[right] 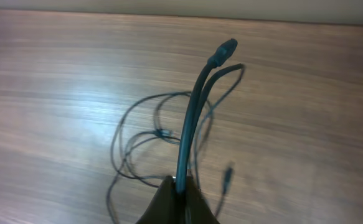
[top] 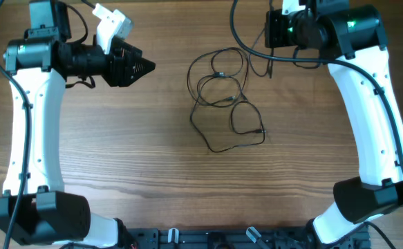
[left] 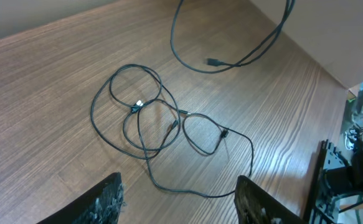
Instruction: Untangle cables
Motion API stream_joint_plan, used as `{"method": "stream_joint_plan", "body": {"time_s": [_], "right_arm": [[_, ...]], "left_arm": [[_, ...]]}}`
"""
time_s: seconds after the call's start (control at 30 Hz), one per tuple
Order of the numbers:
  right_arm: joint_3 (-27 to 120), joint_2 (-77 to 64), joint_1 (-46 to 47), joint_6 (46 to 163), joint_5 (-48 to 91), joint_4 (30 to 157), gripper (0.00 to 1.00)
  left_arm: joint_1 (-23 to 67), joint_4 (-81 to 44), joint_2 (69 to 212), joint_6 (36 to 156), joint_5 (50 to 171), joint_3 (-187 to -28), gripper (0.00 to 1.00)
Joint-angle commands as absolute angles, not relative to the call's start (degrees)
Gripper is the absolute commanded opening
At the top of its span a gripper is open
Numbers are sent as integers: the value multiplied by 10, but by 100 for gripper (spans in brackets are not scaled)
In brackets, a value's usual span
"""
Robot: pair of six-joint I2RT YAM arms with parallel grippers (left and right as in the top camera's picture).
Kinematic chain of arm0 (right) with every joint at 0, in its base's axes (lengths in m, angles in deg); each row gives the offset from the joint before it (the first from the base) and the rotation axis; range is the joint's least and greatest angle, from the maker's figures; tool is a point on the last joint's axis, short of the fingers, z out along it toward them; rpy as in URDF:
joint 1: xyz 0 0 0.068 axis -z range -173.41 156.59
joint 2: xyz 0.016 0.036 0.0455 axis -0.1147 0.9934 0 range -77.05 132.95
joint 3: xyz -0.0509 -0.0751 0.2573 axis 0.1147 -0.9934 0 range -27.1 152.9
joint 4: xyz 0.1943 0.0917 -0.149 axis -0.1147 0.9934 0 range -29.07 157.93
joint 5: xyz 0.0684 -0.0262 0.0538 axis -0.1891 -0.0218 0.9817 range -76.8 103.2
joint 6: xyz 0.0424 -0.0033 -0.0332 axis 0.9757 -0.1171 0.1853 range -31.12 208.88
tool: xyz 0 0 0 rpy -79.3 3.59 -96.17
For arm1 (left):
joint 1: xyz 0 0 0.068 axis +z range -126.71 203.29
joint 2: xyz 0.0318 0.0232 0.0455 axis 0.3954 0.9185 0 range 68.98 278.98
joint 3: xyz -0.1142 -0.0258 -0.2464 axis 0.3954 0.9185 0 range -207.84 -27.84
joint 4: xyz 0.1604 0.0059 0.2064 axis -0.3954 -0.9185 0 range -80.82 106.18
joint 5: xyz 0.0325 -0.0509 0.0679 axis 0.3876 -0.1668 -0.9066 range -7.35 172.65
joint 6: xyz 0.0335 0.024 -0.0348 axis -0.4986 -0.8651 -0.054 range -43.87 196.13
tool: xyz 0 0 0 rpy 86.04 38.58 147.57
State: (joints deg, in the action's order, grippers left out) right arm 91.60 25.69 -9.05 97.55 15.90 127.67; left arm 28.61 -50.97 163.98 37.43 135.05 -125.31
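While the right gripper (right: 180,184) is clenching a thick dark cable (right: 192,109), whose plug is sticking out past its fingertips, the thin cable tangle (top: 223,97) is lying mid-table (top: 118,159) between the two arms. The left gripper (left: 178,186) is hanging released, jaws apart and gripping nothing, and is pointing straight at the tangle ahead of it. The tangle is stretching from the far side towards the robot's base, so it is lying crosswise to that approach. The right gripper is sitting nearer, just off the tangle's far end, but being occupied it is probably leaving the reach to the left
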Motion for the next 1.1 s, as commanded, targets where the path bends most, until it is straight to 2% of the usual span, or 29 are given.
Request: {"method": "stream_joint_plan", "body": {"time_s": [0.0, 0.5, 0.77, 0.87, 1.07], "right_arm": [[929, 247, -87, 968, 112, 1289, 5], [943, 247, -71, 1020, 42, 1270, 4], [996, 247, 3, 1034, 42, 1268, 5], [1020, 247, 32, 1034, 42, 1265, 4], [1043, 247, 90, 1034, 42, 1251, 4]], "left_arm": [[287, -515, 1623, 376, 1355, -1260, 59], [287, -513, 1605, 376, 1340, -1260, 61], [287, -511, 1605, 376, 1340, -1260, 58], [287, -512, 1605, 376, 1340, -1260, 64], [287, -512, 1605, 376, 1338, -1260, 68]]}}
